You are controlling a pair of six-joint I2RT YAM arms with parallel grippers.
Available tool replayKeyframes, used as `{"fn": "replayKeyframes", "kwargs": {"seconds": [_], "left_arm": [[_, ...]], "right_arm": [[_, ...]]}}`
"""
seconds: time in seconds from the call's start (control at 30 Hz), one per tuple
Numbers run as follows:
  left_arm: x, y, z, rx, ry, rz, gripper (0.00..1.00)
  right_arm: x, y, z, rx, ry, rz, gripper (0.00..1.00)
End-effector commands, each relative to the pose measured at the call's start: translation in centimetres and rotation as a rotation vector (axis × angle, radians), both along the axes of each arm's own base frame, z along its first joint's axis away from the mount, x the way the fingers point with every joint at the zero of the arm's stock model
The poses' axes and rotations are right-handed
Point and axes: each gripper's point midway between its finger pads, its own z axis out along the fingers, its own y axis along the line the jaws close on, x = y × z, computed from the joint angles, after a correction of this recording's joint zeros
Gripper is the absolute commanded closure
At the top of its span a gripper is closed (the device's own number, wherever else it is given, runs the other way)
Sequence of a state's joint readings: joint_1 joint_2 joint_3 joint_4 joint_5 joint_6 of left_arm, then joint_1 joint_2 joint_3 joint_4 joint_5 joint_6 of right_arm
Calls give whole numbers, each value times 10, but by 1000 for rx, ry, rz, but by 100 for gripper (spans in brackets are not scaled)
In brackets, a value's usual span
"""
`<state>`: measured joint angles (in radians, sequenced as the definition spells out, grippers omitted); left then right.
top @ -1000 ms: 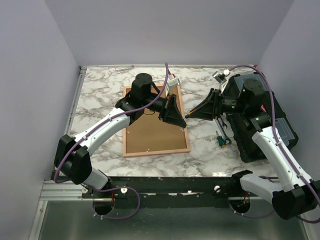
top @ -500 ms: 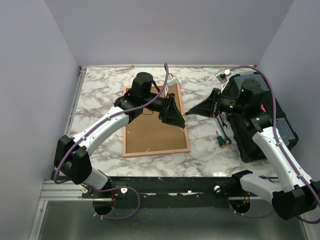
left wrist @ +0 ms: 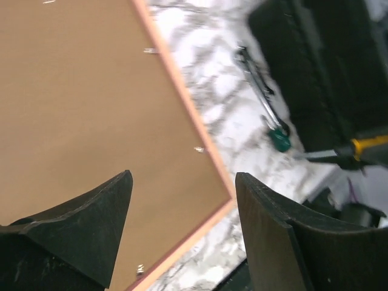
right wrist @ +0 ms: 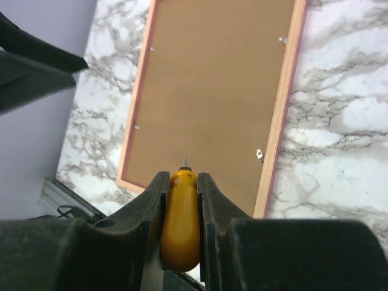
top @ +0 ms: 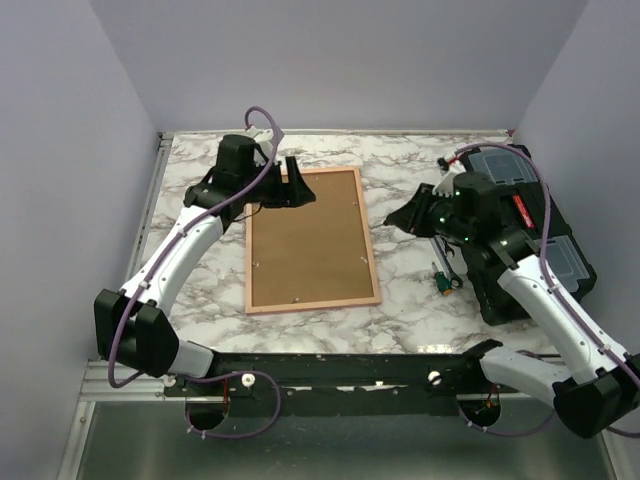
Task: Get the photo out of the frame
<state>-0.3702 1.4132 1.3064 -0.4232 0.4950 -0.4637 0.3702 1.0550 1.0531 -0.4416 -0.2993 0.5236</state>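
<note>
Frame: laid flat on the marble table, left of centre, its back turned up and a thin pink rim seen all round.
Backing board: plain brown, seated inside the rim; small metal tabs are seen along its long edges.
Photo: not seen, since only the board side of the frame is shown.
Left gripper: held over the far left corner of the frame; its 2 fingers are spread wide apart and nothing is held between them. The board is not touched.
Right gripper: held to the right of the frame, apart from it and pointed towards it; the fingers are clamped on a screwdriver.
Screwdriver: a yellow handle is pinched between the 2 fingers, and the short metal tip is aimed at the near part of the board without touching it.
Toolbox: black, set at the right edge of the table, well apart from the frame.
Green-handled tool: laid on the marble between the frame and the toolbox, just beside the toolbox.
</note>
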Motion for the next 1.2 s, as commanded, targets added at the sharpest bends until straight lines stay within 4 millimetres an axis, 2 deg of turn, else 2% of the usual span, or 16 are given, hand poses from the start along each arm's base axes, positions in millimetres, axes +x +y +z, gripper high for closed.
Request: {"fn": "replayKeyframes", "kwargs": {"seconds": [0.0,0.13,0.23,0.3,0.4,0.5,0.6,0.67,0.77,0.9,1.1,1.17], "left_arm": [[10,71,-43,127,84,268,32],[2,108,-79,163,171,299,35],[-8,130,-122,252,252,311,40],[-13,135,-146,300,308,306,45],[-15,141,-166,350,384,308,48],[-10,151,-176,399,403,339,44],[1,153,-182,367,438,343,42],[12,156,-185,340,461,352,45],[24,158,-192,322,498,347,55],[24,159,-203,289,536,342,61],[25,172,-213,302,583,375,57],[26,173,-213,305,583,381,58]], "right_arm": [[3,2,-37,-160,46,-205,99],[-3,23,-68,-247,93,-193,99],[-2,21,-89,-300,123,-202,99],[-1,21,-96,-320,123,-197,99],[-1,28,-105,-340,146,-162,99],[-2,35,-111,-348,154,-134,99],[-1,37,-111,-335,141,-129,99],[0,40,-112,-331,133,-113,99],[1,43,-110,-327,128,-100,99],[1,47,-100,-297,108,-85,99],[0,46,-101,-299,103,-85,99],[1,47,-100,-297,102,-84,99]]}}
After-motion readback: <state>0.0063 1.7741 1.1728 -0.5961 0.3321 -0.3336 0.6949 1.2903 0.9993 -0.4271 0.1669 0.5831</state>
